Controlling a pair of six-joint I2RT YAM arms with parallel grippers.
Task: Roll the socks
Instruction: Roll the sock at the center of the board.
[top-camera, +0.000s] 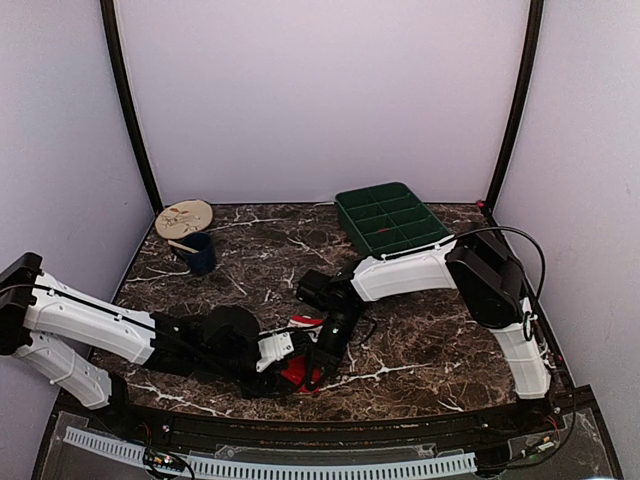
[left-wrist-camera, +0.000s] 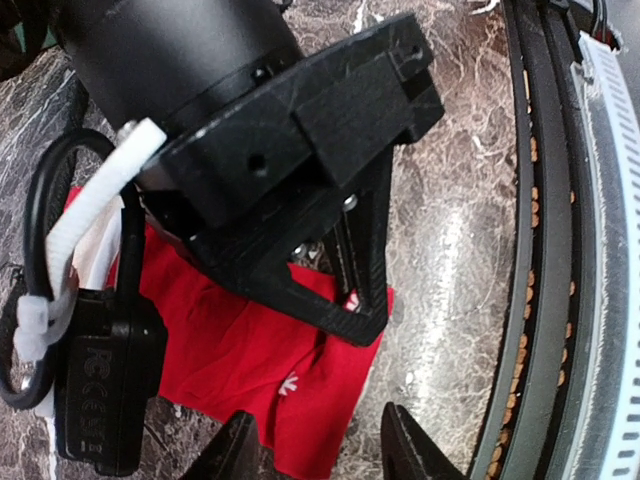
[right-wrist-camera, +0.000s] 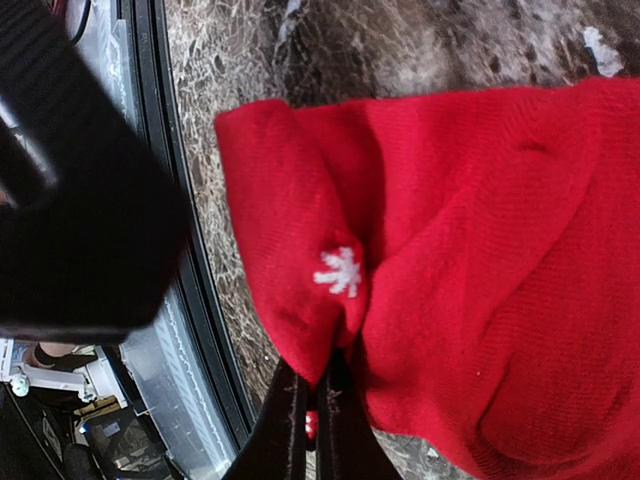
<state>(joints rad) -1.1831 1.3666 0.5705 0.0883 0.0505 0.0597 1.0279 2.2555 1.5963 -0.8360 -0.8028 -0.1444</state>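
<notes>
The right pincer (right-wrist-camera: 310, 392) is squeezing a fold of the red fabric sock (right-wrist-camera: 480, 250). Its two black fingers are sitting almost shut, with only the cloth between them. A little white snowflake mark (right-wrist-camera: 340, 270) is showing on the fold just above the fingers. The sock is lying bunched up on the dark brown marble table (top-camera: 420, 340), near the front edge, between the two arms.

The left pincer (left-wrist-camera: 325, 455) is hanging just beside the same sock. Its fingers are standing partly open and are holding nothing. The edge of the sock is reaching into the gap between them, but I cannot tell if they are touching it.

At the back of the table, a green plastic tray with little boxes (top-camera: 376, 190) is sitting on the right. On the left, a dark blue cup (top-camera: 198, 252) is standing just beside a round tan disc (top-camera: 184, 217).
</notes>
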